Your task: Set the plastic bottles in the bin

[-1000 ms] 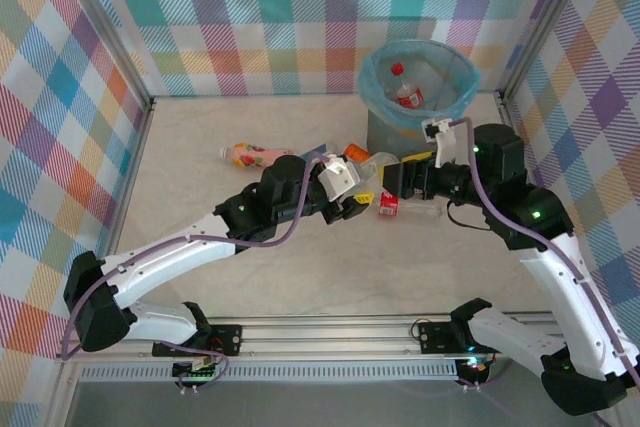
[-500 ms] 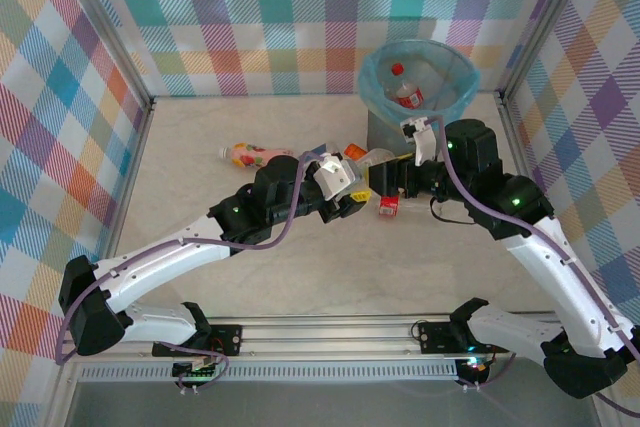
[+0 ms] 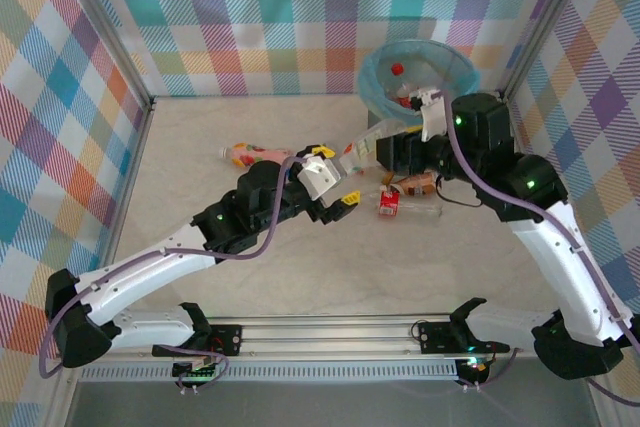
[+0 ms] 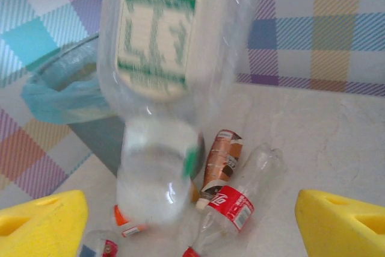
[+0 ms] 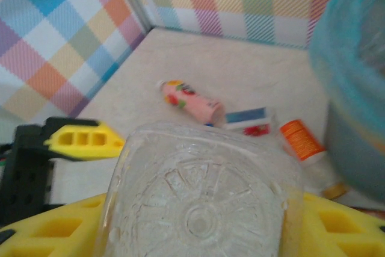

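The right gripper (image 5: 198,224) is clamped on a green-white bottle (image 4: 159,34), its yellow fingers (image 5: 54,228) pressed against both sides of the clear base. It holds the bottle off the table (image 3: 200,127), just in front of the bin (image 3: 445,50) on its left side, near the rim. The left gripper (image 4: 192,222) sits further out from the bin on that same side. Its yellow fingertips (image 4: 39,224) are spread wide apart, and the wrist view shows both clear of the bottle. On the table at the foot of the bin lie a brown-label bottle (image 4: 224,156) and a red-label bottle (image 4: 234,206), close together. An orange bottle (image 5: 301,139) rests just beside the bin's wall, with a blue-label bottle (image 5: 246,117) next to it. A pink bottle (image 3: 250,155) lies well to the bin's left. Inside the bin's blue liner a red-capped bottle (image 3: 398,69) is visible.
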Controlling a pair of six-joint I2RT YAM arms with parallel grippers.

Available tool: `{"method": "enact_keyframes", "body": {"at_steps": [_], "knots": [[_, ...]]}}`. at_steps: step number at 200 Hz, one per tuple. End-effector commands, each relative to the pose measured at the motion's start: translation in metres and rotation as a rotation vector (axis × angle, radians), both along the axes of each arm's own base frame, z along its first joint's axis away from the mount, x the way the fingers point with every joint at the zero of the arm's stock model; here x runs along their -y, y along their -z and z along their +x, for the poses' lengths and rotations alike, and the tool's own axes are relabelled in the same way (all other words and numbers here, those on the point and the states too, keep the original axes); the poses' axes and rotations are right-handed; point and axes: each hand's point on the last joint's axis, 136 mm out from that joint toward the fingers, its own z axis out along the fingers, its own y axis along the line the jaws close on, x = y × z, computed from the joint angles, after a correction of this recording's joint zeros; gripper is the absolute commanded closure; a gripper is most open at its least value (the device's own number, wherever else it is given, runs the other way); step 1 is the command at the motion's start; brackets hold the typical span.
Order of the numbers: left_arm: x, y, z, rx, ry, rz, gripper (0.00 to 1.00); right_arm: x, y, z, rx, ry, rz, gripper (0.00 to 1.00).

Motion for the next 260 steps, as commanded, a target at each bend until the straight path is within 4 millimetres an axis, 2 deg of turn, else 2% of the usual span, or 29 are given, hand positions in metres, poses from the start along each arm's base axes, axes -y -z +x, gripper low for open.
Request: {"method": "enact_keyframes", "body": {"at_steps": [1, 25, 46, 76, 109, 159, 206, 260], "knots": [[-0.016, -0.010, 0.004, 0.041, -0.059, -0.014, 0.11, 0.030, -0.023, 0.029, 0.120, 0.131, -0.159, 0.44], [-0.023, -0.013, 0.001, 0.042, -0.070, -0.013, 0.11, 0.054, -0.045, 0.066, 0.174, 0.264, -0.259, 0.44], [-0.030, -0.015, -0.002, 0.041, -0.080, -0.019, 0.11, 0.073, -0.056, 0.097, 0.219, 0.380, -0.352, 0.44], [-0.037, -0.015, -0.005, 0.037, -0.090, -0.025, 0.11, 0.084, -0.047, 0.141, 0.241, 0.484, -0.461, 0.46], [-0.042, -0.011, -0.008, 0.026, -0.101, -0.026, 0.11, 0.073, -0.008, 0.176, 0.165, 0.482, -0.490, 0.44], [-0.052, -0.006, -0.010, 0.021, -0.121, -0.019, 0.11, 0.060, 0.053, 0.214, 0.027, 0.483, -0.474, 0.42], [-0.056, 0.000, -0.012, 0.007, -0.128, -0.014, 0.11, 0.060, 0.109, 0.236, -0.123, 0.487, -0.445, 0.40], [-0.057, 0.003, -0.012, 0.001, -0.130, -0.001, 0.11, 0.069, 0.160, 0.252, -0.268, 0.499, -0.385, 0.39]]}}
